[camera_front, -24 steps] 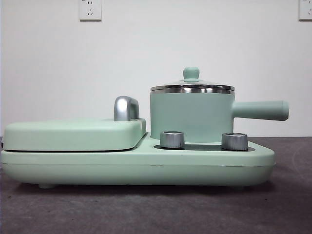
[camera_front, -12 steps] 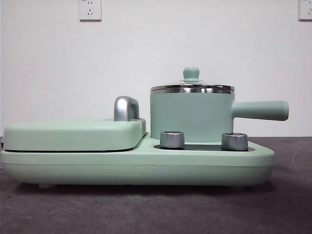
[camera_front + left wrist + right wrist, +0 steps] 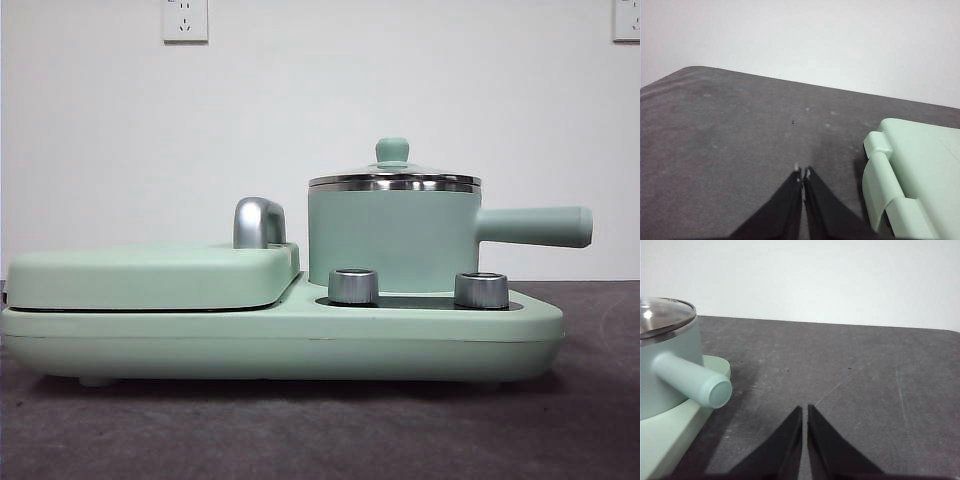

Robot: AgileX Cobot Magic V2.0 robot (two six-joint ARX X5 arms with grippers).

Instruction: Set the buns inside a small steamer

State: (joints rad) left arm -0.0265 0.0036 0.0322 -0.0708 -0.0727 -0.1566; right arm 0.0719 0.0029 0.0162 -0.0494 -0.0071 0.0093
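On the cooker base, the mint-green cylindrical small steamer is sitting lidded; no buns are showing. Left gripper and right gripper are waiting pinched together, empty. Lid's knob could slip.

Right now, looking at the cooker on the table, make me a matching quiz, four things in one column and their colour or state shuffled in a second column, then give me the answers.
Column one:
1. steamer lid
2. griddle handle
3. steamer handle
4. left gripper

Column two:
A. black, jaws together, holding nothing
B. shiny chrome, arched
C. closed on the pot, glass with a green knob
D. mint green, sticking straight out sideways

Pairs: 1-C, 2-B, 3-D, 4-A
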